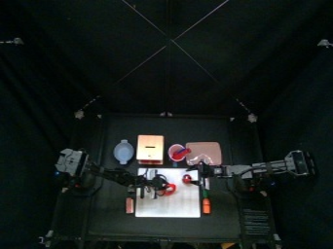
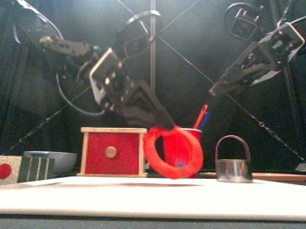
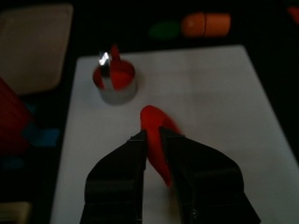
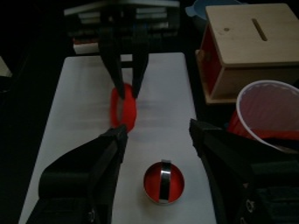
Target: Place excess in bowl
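Note:
The excess, a bright red ring (image 2: 177,154), hangs above the white board (image 2: 143,199). My left gripper (image 2: 153,114) has closed on its rim. In the left wrist view the ring (image 3: 156,131) sits pinched between the two jaws of the left gripper (image 3: 155,140). The small metal bowl (image 2: 232,166) with a wire handle stands just right of the ring, and something red shows inside the bowl (image 3: 114,77). My right gripper (image 4: 156,131) hovers open over the board, near the bowl (image 4: 163,180), holding nothing.
Behind the board stand a red-fronted wooden box (image 2: 114,152) and a red cup (image 4: 275,109) with thin sticks (image 2: 199,118) in it. Small items (image 2: 36,165) lie at the far left. An orange piece (image 3: 205,24) lies beyond the board's end.

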Tool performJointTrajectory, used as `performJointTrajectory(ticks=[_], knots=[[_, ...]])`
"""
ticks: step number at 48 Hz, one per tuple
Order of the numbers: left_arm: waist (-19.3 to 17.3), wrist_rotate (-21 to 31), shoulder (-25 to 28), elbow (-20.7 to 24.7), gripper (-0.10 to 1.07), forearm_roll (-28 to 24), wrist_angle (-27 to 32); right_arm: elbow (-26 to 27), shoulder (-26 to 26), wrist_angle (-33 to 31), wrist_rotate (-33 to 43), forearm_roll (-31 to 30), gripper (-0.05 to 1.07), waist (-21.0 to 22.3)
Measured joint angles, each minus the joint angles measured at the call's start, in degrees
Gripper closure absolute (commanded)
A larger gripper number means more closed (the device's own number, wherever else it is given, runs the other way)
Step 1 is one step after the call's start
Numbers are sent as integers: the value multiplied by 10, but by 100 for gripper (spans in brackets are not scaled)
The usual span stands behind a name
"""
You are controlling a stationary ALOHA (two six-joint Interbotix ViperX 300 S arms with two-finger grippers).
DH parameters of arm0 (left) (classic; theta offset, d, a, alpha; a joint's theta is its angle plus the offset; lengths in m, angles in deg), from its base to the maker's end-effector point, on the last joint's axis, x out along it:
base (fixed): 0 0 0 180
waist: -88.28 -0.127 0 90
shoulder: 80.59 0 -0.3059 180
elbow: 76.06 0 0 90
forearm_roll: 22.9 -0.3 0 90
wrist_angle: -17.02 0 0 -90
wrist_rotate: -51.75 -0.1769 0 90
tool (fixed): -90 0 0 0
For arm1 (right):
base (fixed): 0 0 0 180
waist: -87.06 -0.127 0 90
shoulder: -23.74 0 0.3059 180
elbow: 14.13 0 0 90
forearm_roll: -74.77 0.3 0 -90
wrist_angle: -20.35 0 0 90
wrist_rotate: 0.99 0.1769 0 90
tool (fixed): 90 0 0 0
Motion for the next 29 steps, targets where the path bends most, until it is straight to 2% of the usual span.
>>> performJointTrajectory(ticks=[10, 29], knots=[[-34, -1, -134, -56, 37, -12, -21, 0, -1, 0, 0, -1, 12, 1], [-196, -25, -426, -227, 37, -10, -42, -4, -2, 0, 0, -4, 11, 2]])
